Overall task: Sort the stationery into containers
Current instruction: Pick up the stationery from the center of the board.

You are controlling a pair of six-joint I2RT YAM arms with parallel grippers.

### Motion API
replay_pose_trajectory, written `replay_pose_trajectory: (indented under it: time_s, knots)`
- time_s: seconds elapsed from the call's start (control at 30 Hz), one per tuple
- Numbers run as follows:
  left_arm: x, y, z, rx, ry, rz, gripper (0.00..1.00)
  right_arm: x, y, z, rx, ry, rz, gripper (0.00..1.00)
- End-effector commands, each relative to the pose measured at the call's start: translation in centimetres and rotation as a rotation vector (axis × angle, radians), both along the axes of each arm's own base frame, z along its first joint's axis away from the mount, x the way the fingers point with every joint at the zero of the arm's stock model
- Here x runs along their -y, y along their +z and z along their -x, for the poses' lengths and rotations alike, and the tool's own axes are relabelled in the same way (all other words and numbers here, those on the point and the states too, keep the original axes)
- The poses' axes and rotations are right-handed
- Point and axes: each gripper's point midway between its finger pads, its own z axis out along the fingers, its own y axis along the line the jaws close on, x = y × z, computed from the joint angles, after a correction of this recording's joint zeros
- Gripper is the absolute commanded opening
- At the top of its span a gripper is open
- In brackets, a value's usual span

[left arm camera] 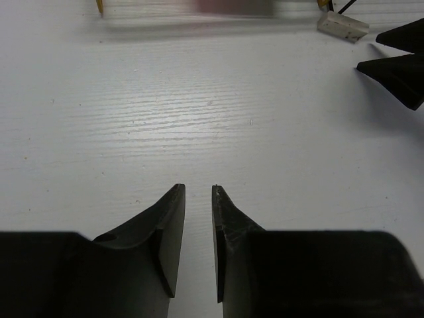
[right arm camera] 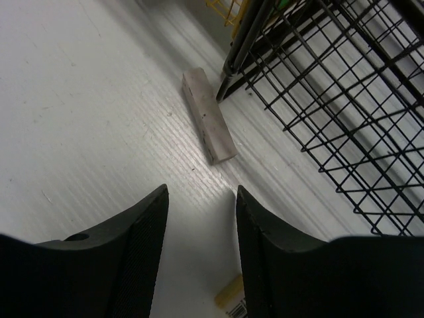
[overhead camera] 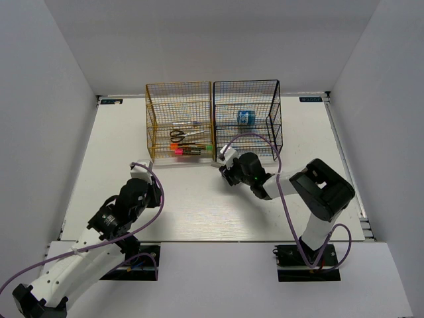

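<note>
The yellow wire rack (overhead camera: 179,119) holds black-handled scissors (overhead camera: 182,134) and markers (overhead camera: 185,151) on its shelves. The black wire rack (overhead camera: 246,119) holds a blue round roll (overhead camera: 246,117). My right gripper (overhead camera: 225,167) is low over the table just in front of the black rack (right arm camera: 344,99). It (right arm camera: 202,192) is open and empty. A beige oblong piece (right arm camera: 209,116) lies just ahead of its fingertips, by the rack's corner. My left gripper (overhead camera: 142,173) sits left of centre. In its wrist view it (left arm camera: 199,189) is nearly shut, with a narrow gap and nothing held.
A small yellow piece with a barcode label (right arm camera: 232,295) lies on the table under my right fingers. The left wrist view shows the beige piece (left arm camera: 342,26) and my right gripper's black fingers (left arm camera: 397,73) at upper right. White walls enclose the table.
</note>
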Motion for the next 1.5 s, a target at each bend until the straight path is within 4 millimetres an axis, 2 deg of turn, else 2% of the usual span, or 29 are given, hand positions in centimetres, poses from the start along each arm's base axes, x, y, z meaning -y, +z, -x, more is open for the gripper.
replay_pose_trajectory:
  time_s: [0.0,0.33,0.57,0.73,0.87,0.9,1.03,1.23,1.47]
  knots:
    - [-0.2,0.5,-0.1,0.018,0.003,-0.006,0.34,-1.1,0.7,-1.1,0.031,0.011,-0.028,0.49]
    - [-0.2,0.4,-0.1,0.009,0.002,-0.014,0.34,-2.7,0.9,-2.2,0.019,0.043,-0.040,0.49]
    - [-0.3,0.6,-0.1,0.011,0.007,-0.020,0.34,-3.5,0.6,-2.0,-0.018,0.091,-0.051,0.49]
    - [-0.4,0.7,-0.1,0.007,0.011,-0.025,0.34,-3.9,0.6,-1.7,-0.083,0.137,-0.069,0.42]
    - [-0.6,0.8,-0.1,0.008,0.017,-0.032,0.34,-4.1,0.8,-0.9,-0.099,0.171,-0.083,0.35]
    - [-0.6,1.0,0.0,0.008,0.015,-0.032,0.34,-4.2,0.6,-0.2,-0.111,0.204,-0.085,0.33]
    - [-0.9,1.2,-0.1,0.018,0.023,-0.034,0.34,-4.3,0.9,0.7,-0.126,0.237,-0.098,0.33]
    - [-0.9,1.2,0.0,0.017,0.023,-0.037,0.35,-3.5,0.5,-0.8,-0.121,0.132,-0.064,0.45]
    - [-1.0,1.1,0.0,0.017,0.025,-0.041,0.35,-3.5,0.6,-2.2,-0.116,0.078,-0.057,0.46]
